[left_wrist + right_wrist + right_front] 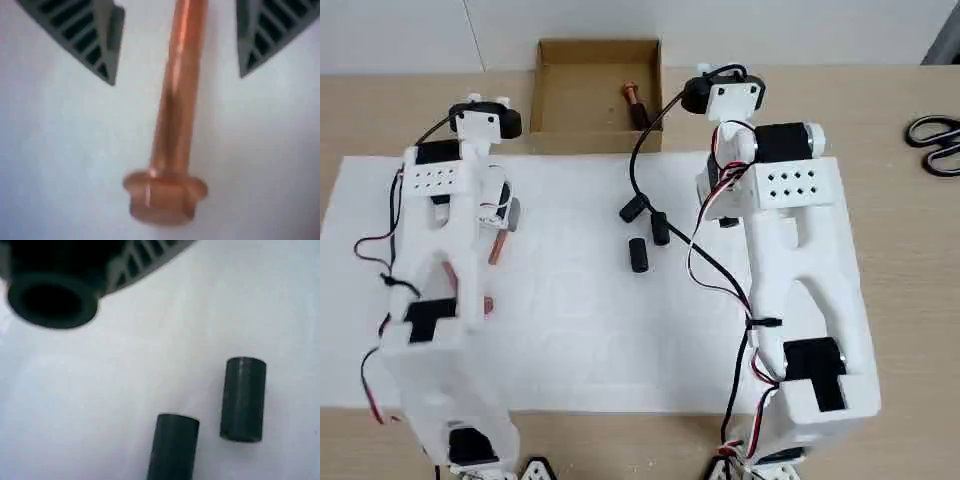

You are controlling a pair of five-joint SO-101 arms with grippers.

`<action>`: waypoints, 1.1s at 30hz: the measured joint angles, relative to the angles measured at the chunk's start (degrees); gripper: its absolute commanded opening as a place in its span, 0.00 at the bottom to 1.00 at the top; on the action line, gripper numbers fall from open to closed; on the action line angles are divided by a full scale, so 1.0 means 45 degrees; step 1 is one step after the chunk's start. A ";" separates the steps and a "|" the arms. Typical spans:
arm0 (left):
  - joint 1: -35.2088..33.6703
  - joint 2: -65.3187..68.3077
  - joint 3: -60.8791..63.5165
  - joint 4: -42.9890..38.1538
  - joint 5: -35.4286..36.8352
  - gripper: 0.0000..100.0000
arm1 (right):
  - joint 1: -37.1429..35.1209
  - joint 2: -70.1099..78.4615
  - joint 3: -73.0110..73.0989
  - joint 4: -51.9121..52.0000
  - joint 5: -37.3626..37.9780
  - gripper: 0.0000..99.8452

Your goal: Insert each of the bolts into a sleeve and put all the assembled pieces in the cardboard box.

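On the sheet the left gripper hangs with jaws apart astride a copper bolt — neither jaw touches the shaft, and the head lies clear of them. An off-centre close could roll the smooth shaft aside or grip it askew. Mid-sheet lie three spare sleeves; the box beyond holds one finished piece. The right gripper looks clamped on a sleeve — a slack hold might let it twist when the bolt pushes in.
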 measured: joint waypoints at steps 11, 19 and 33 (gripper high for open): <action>0.0000 0.3399 -0.3477 0.0391 -0.0059 0.15 | 0.0000 0.0000 0.0000 0.0000 0.0000 0.00; 0.0176 0.3829 -0.4005 0.0762 -0.0059 0.04 | 0.0000 0.0000 0.0000 0.0000 0.0000 0.00; 0.0254 0.4103 -0.7267 0.3751 0.0020 0.01 | 0.0000 0.0000 0.0000 0.0000 0.0000 0.00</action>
